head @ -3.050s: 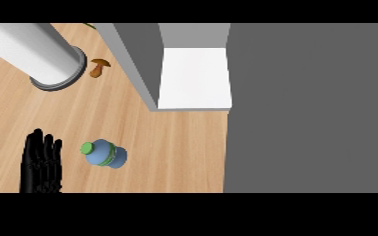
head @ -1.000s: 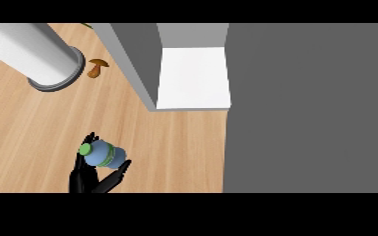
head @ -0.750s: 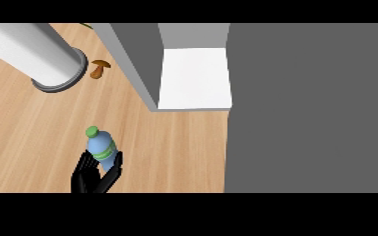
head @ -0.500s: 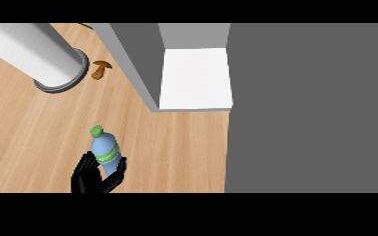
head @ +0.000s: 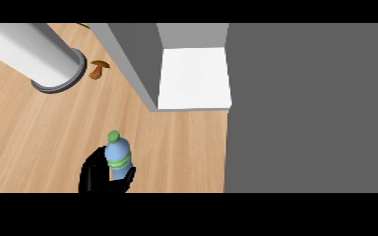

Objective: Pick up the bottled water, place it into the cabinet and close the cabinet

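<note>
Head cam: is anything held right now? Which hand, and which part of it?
Yes. The left hand is curled round the lower body of the water bottle; the green-capped end sticks out free.

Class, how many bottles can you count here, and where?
1. The bottle is at lower left, held by the left robot hand over the wooden counter; the cabinet may hide others.

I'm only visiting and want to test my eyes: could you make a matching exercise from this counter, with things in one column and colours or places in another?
Things:
1. bottled water
2. mushroom
3. cabinet shelf
4. left hand

Descriptions:
A. white
B. black, curled round the bottle
C. brown, beside the pale cylinder
D. blue, green cap

Pairs: 1-D, 2-C, 3-A, 4-B.
</note>
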Robot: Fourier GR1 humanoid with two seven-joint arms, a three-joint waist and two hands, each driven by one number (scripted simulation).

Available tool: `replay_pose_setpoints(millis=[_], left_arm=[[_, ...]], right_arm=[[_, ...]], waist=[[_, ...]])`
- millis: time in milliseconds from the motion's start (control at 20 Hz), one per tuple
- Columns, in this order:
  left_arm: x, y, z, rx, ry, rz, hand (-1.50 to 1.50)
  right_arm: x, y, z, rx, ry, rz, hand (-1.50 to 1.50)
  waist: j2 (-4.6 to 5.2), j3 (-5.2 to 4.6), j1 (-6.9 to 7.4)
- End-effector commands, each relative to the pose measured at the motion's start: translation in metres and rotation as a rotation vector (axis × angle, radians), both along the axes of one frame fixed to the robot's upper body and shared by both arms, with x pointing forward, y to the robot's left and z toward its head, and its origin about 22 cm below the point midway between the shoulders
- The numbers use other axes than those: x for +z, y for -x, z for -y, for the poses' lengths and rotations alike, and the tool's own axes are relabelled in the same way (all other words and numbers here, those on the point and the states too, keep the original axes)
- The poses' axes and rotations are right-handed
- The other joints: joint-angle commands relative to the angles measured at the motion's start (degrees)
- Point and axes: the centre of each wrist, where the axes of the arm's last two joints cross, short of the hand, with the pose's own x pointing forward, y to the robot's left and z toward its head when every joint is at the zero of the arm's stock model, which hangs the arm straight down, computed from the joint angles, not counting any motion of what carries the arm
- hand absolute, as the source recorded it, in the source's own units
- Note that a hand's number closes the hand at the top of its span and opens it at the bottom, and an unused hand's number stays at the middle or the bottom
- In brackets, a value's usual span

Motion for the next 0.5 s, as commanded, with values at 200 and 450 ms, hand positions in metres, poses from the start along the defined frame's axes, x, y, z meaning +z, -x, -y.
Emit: replay_pose_setpoints(millis=[200,450], left_arm=[[0.013,-0.033,0.025,-0.169,0.054,0.032,1.50],[0.053,-0.068,0.066,-0.238,0.116,0.044,1.50]], right_arm=[[0.022,0.012,-0.002,-0.007,-0.015,0.019,-1.50],[0.017,0.005,0.003,-0.006,-0.024,0.013,-1.50]], waist=[[0.03,-0.95,0.08],[0.01,-0.90,0.70]])
